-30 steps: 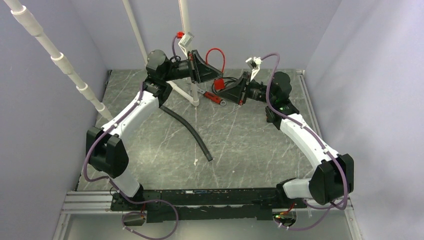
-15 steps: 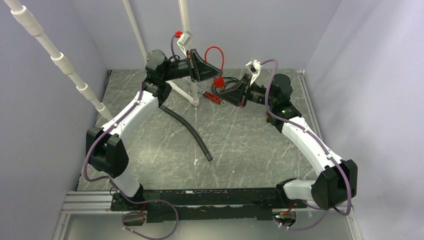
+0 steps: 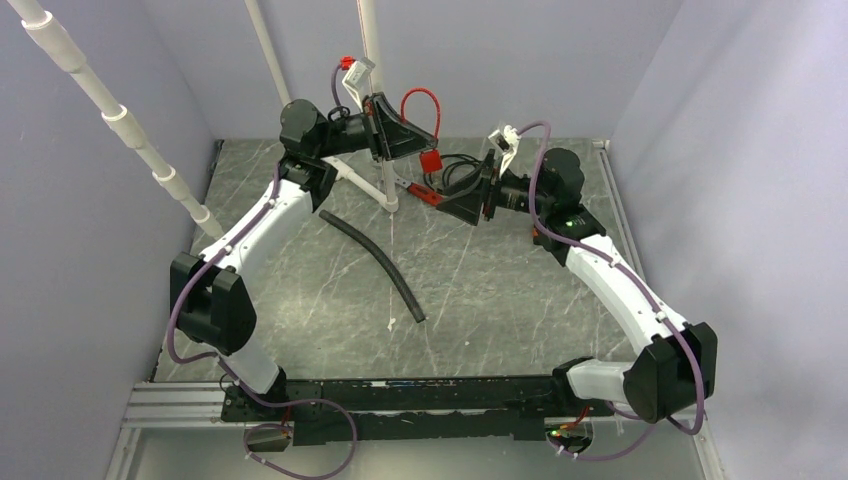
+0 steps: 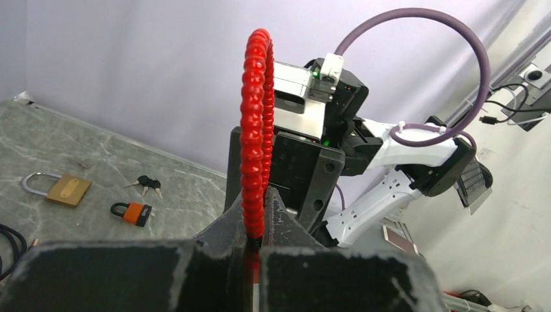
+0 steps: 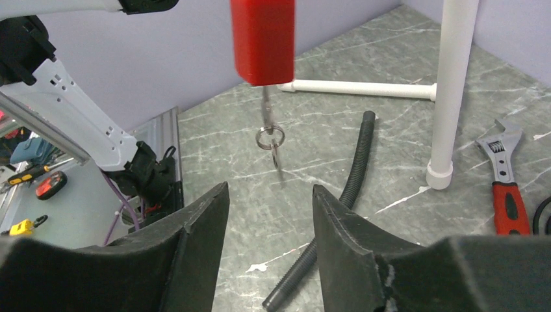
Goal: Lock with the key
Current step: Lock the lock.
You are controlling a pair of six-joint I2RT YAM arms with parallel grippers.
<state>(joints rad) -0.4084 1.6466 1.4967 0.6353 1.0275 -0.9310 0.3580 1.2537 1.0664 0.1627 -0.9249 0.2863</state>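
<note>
**Holding arrangement.** The left tool [image 4: 255,244] is pressed together on the red ribbed cable shackle [image 4: 255,130], pinching it low on the loop. This suspends the red rectangular lock body [image 5: 262,39] clear above the grey marbled table [image 3: 480,290]. The likely purpose is to present the lock's underside to the opposite arm. The right tool [image 5: 268,201] is spread and holds nothing. It sits just below the small metal key [image 5: 266,107], which hangs from the lock body with its split ring.

**View differences.**
- Right wrist view: the only one that shows the key seated in the lock body.
- Left wrist view: confirms the pinch on the cable. It also shows a brass padlock [image 4: 65,188] and a small orange padlock [image 4: 133,213] lying on the table.
- Top view: shows the two tools facing each other.
</note>
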